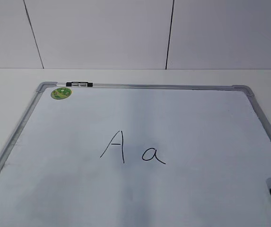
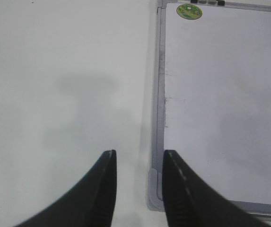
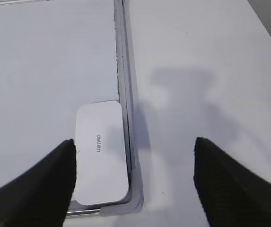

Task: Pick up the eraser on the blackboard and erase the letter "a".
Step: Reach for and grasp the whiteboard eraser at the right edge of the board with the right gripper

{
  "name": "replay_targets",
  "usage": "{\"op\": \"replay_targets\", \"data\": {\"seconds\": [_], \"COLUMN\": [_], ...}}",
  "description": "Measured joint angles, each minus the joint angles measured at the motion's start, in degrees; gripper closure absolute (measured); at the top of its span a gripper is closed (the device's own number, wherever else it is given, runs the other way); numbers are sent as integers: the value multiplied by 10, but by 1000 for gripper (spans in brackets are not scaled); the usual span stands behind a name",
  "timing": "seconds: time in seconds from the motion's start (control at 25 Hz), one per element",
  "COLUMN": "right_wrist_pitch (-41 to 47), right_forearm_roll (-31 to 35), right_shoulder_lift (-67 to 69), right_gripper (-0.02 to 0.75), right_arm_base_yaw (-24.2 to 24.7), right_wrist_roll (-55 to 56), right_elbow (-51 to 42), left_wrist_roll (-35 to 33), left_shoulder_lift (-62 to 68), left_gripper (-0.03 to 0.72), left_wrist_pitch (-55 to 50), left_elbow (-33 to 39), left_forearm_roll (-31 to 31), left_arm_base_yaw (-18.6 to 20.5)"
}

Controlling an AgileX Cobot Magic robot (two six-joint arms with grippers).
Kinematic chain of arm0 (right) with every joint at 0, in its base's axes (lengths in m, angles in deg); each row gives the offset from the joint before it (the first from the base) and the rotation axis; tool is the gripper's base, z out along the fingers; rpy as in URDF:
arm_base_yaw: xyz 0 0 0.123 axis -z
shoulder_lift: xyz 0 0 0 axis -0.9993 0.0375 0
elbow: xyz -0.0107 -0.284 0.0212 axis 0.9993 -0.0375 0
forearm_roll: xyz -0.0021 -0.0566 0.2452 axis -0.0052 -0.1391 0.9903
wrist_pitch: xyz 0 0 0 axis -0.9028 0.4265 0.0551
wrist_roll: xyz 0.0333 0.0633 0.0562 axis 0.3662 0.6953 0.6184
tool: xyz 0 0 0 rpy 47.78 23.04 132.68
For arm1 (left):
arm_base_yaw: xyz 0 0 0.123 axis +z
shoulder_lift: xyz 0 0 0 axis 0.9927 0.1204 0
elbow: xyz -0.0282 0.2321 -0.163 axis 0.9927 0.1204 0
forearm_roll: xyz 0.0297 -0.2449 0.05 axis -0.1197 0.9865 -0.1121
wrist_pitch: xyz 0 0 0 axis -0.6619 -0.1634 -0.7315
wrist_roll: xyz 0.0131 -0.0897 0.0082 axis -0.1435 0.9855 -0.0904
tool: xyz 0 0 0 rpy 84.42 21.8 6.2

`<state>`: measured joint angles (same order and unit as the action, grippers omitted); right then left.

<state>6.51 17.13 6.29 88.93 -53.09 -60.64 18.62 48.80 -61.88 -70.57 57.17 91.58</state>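
The blackboard (image 1: 196, 118) is white with a grey frame; its sticker (image 1: 61, 93) is green. The letter "a" (image 1: 153, 155) is black. The eraser (image 3: 101, 153) is white with grey lettering.

White table (image 1: 12, 78), plain and matte. Flat on it, the blackboard (image 1: 182, 127), grey frame touching the tabletop on every visible side; bare table left of the frame in the left wrist view, right of it in the right wrist view
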Motion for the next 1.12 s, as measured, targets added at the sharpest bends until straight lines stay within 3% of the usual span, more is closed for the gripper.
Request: {"op": "replay_targets", "data": {"seconds": [0.32,1.12], "right_wrist_pitch": [0,0], "right_forearm_roll": [0,0], "right_shoulder_lift": [0,11], "right_gripper": [146,146], "right_arm_base_yaw": [0,0], "right_wrist_roll": [0,1], "right_elbow": [0,0], "left_wrist_roll": [0,0], "left_shoulder_lift": [0,0], "left_gripper": [444,443], "left_wrist_pitch": [11,19], "left_elbow": [0,0], "left_forearm_roll": [32,35], "left_arm_base_yaw": [0,-32]}}
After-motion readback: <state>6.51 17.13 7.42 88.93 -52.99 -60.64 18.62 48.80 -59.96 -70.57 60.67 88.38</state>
